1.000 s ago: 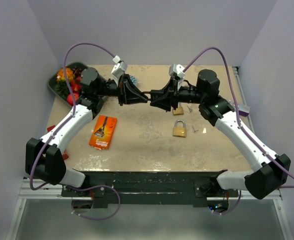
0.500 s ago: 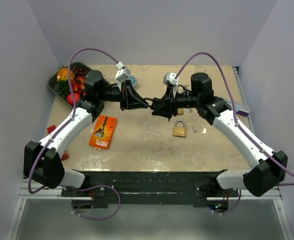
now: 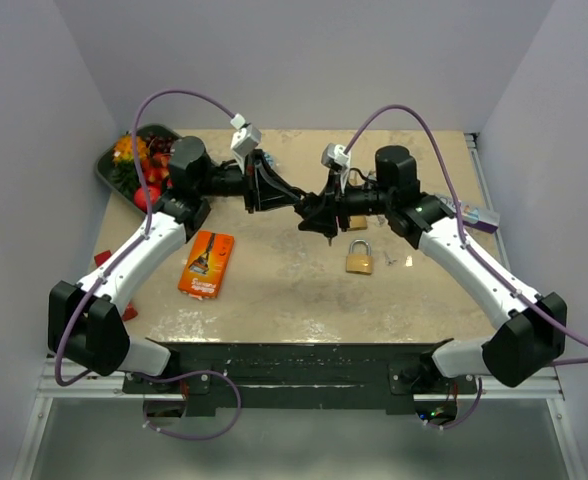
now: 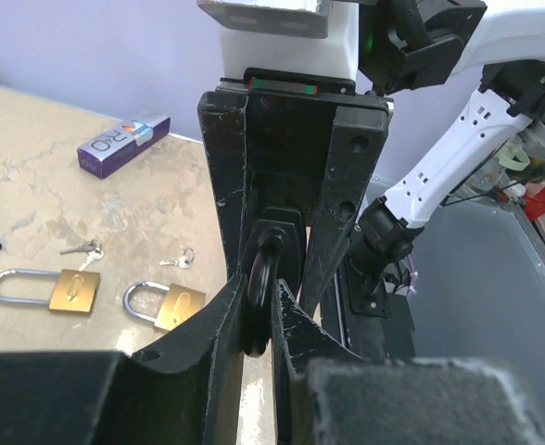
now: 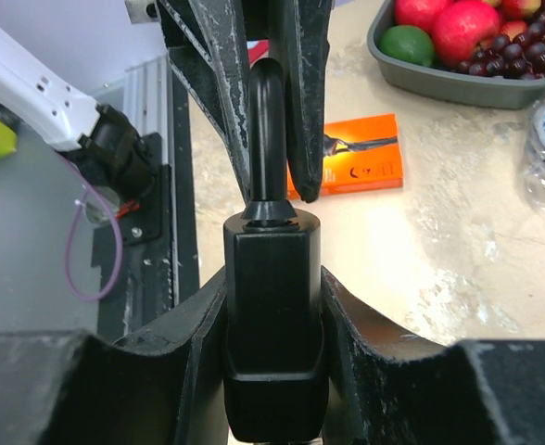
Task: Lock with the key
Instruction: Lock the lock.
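Note:
A black padlock (image 3: 307,207) hangs in the air between my two grippers, above the middle of the table. My right gripper (image 3: 317,212) is shut on its black body (image 5: 272,278), as the right wrist view (image 5: 272,320) shows. My left gripper (image 3: 291,196) is shut on its black shackle (image 4: 257,297), clamped between the fingertips (image 4: 226,320) in the left wrist view (image 4: 259,324). The shackle (image 5: 270,139) rises from the body between the left fingers. Small keys (image 4: 87,247) (image 4: 182,257) lie on the table; no key shows in either gripper.
Two brass padlocks (image 3: 359,258) (image 3: 356,222) lie under the right arm, with a key (image 3: 389,258) beside them. An orange packet (image 3: 206,263) lies at the left, a fruit tray (image 3: 111,170) at the back left, and a purple box (image 3: 479,218) at the right edge.
Both grippers are still joined on the black padlock, and the right one has moved down a little. The right wrist has swung further in over the table.

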You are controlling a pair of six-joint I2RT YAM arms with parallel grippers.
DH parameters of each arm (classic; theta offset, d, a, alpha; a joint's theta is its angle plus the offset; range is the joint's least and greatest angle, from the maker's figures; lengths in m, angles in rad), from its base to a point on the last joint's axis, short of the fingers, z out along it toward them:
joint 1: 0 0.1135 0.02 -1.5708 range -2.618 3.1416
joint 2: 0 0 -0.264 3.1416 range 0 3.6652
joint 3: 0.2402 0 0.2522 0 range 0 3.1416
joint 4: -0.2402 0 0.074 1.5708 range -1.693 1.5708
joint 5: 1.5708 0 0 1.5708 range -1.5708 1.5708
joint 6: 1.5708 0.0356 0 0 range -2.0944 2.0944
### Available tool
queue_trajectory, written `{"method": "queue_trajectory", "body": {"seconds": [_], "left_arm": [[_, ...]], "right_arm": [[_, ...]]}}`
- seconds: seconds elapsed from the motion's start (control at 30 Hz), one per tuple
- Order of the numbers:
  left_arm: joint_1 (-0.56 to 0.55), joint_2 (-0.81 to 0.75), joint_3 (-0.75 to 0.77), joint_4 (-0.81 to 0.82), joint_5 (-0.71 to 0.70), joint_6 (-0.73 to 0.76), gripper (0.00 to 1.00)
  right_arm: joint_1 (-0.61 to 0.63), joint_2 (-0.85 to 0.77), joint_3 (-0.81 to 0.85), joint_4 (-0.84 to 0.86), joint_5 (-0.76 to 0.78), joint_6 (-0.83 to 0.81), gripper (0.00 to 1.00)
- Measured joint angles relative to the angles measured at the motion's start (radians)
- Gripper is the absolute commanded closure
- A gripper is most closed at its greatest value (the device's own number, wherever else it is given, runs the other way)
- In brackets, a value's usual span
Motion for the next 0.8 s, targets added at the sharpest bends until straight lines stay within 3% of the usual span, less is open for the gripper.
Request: {"method": "queue_trajectory", "body": {"seconds": [0.17,0.27,0.37,0.4,0.53,0.7,0.8], "left_arm": [[-0.005,0.000,0.002,0.065,-0.014,-0.039,1.00],[-0.003,0.000,0.002,0.099,-0.014,-0.063,1.00],[0.002,0.000,0.002,0.105,-0.013,-0.079,1.00],[0.006,0.000,0.000,0.107,-0.011,-0.087,1.00],[0.031,0.006,-0.003,0.144,0.007,-0.139,1.00],[0.087,0.013,-0.003,0.172,0.034,-0.173,1.00],[0.102,0.015,-0.003,0.179,0.045,-0.182,1.00]], "right_arm": [[0.004,0.002,-0.009,0.066,-0.009,0.080,1.00],[0.001,0.008,-0.009,0.095,-0.028,0.105,1.00],[-0.001,0.017,-0.008,0.106,-0.043,0.116,0.59],[-0.002,0.022,-0.007,0.107,-0.049,0.118,0.40],[-0.023,0.047,0.000,0.108,-0.051,0.138,0.20],[-0.098,0.050,0.000,0.084,-0.050,0.139,0.16],[-0.143,0.050,0.000,0.054,-0.049,0.131,0.24]]}}
